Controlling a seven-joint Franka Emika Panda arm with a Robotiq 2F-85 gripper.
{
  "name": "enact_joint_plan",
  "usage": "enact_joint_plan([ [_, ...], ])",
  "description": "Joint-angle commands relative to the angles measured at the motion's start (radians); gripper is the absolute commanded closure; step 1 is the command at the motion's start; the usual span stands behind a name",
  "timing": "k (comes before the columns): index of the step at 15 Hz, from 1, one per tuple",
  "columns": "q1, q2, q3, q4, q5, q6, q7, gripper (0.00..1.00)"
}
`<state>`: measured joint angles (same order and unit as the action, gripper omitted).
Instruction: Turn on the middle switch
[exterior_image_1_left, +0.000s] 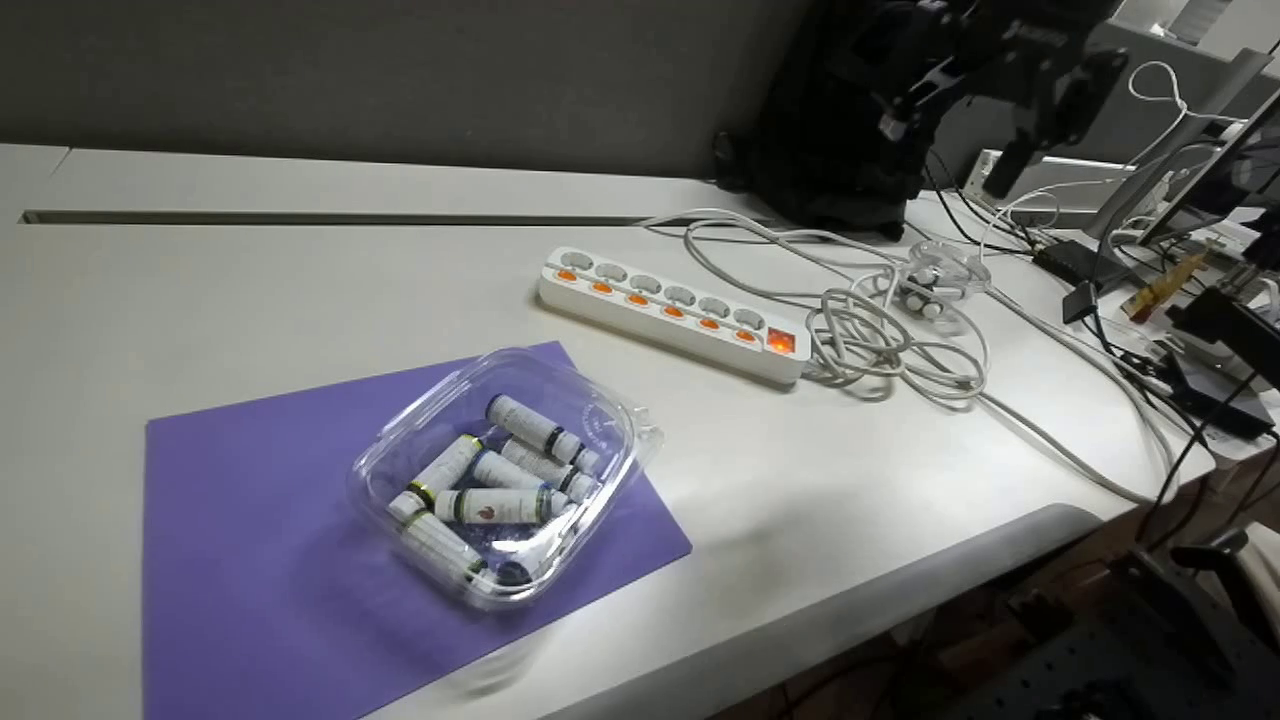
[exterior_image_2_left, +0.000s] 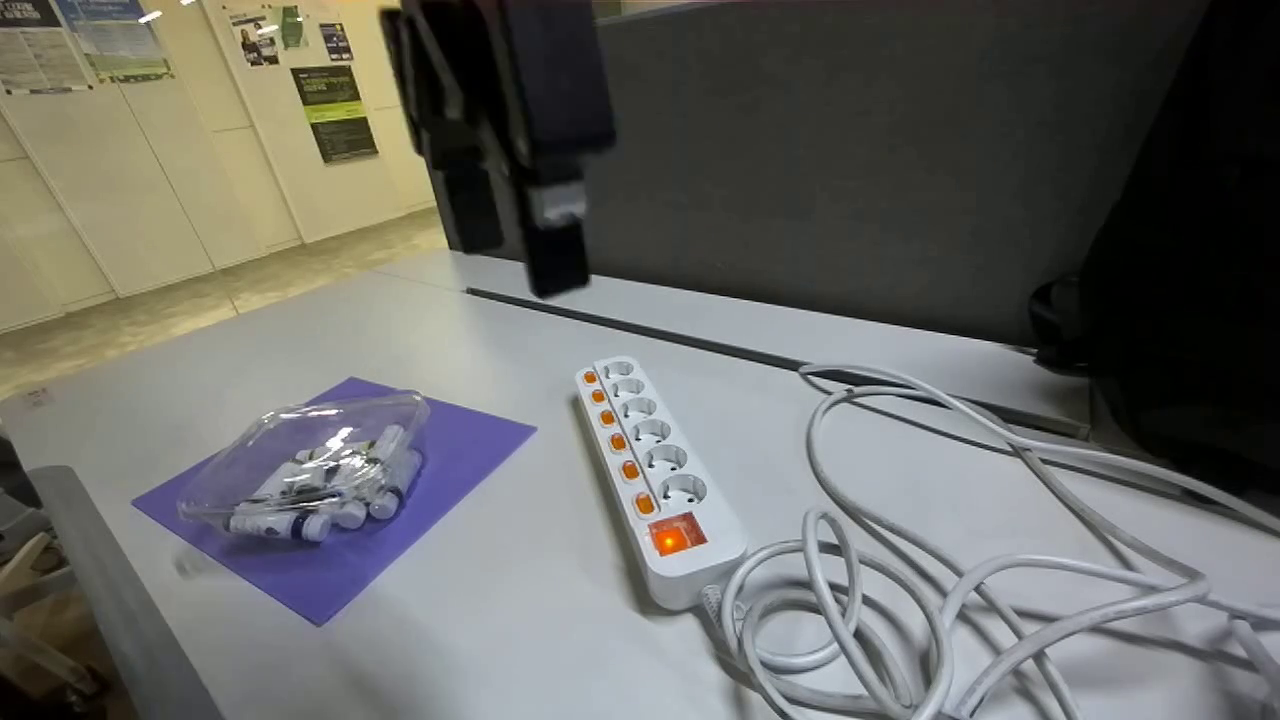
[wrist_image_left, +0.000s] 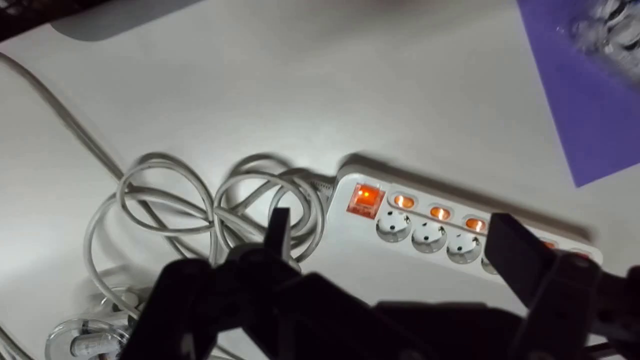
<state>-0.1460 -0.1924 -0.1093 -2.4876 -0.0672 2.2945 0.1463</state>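
Note:
A white power strip lies on the table, in both exterior views (exterior_image_1_left: 668, 325) (exterior_image_2_left: 655, 455) and in the wrist view (wrist_image_left: 349, 237). It carries round sockets and a row of several small orange switches (exterior_image_1_left: 673, 312) (exterior_image_2_left: 617, 441) (wrist_image_left: 440, 213). A larger red-orange switch (exterior_image_1_left: 780, 341) (exterior_image_2_left: 677, 535) (wrist_image_left: 366, 200) glows at its cable end. My gripper (exterior_image_1_left: 955, 145) (exterior_image_2_left: 515, 240) (wrist_image_left: 390, 225) is open and empty, raised above the table and apart from the strip. In the wrist view its right finger covers part of the switch row and sockets toward the strip's far end.
A clear plastic tub (exterior_image_1_left: 500, 375) (exterior_image_2_left: 240, 450) with several small bottles stands on a purple sheet (exterior_image_1_left: 230, 560) (exterior_image_2_left: 480, 430) (wrist_image_left: 575, 115). Coiled grey cable (exterior_image_1_left: 850, 335) (exterior_image_2_left: 850, 640) (wrist_image_left: 165, 160) lies at the strip's end. A black bag (exterior_image_1_left: 830, 130) stands by the dark partition.

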Motion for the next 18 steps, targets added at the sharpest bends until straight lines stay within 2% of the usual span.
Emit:
enact_joint_plan([
  [1,-0.001,0.178,0.014,0.049,-0.028,0.192,0.105,0.0],
  [5,0.042,0.333,0.019,0.091,-0.002,0.328,0.14,0.0],
  [8,0.084,0.408,0.024,0.136,0.025,0.361,0.155,0.0],
  [9,0.092,0.414,0.026,0.149,0.047,0.357,0.157,0.0],
  [10,0.089,0.388,0.013,0.103,0.034,0.364,0.114,0.0],
  [18,0.102,0.429,0.018,0.146,0.061,0.378,0.119,0.0],
])
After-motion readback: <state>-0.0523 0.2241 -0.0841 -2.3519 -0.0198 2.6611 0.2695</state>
